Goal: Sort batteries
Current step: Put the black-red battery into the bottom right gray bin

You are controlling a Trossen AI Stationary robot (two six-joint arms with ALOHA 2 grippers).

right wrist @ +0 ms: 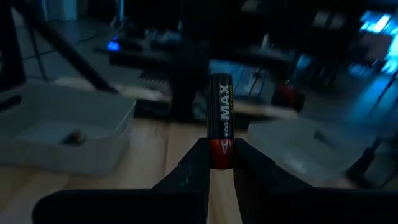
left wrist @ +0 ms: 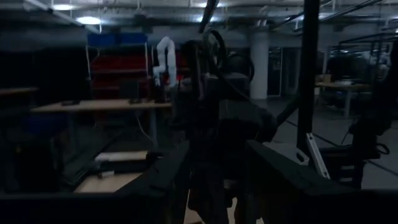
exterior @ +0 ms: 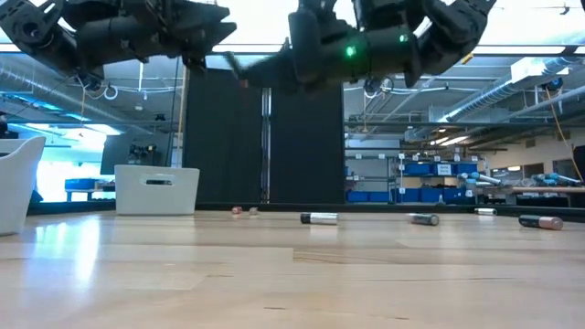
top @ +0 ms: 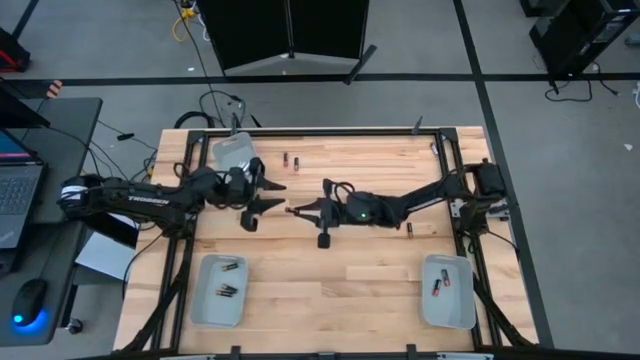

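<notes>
Now R gripper (right wrist: 219, 163) pinches a battery (right wrist: 219, 118) by its red end, cell standing up out of the jaws, held above mid-table between the arms. L gripper (top: 262, 196) hovers just opposite, jaws spread, empty. Judgement: keep grip square & wrist level, carry slow to the matching tray (top: 447, 290) w/o jerks, as the hold is only on the tip; other cells (top: 290, 159) lie on the table (top: 330, 290).

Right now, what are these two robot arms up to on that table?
They're sorting batteries. The right claw is shut on a black battery with a red end, held up over the wooden table. The left claw hangs open opposite it. Loose batteries lie on the wood; others sit in the grey trays nearer the front edge.
</notes>
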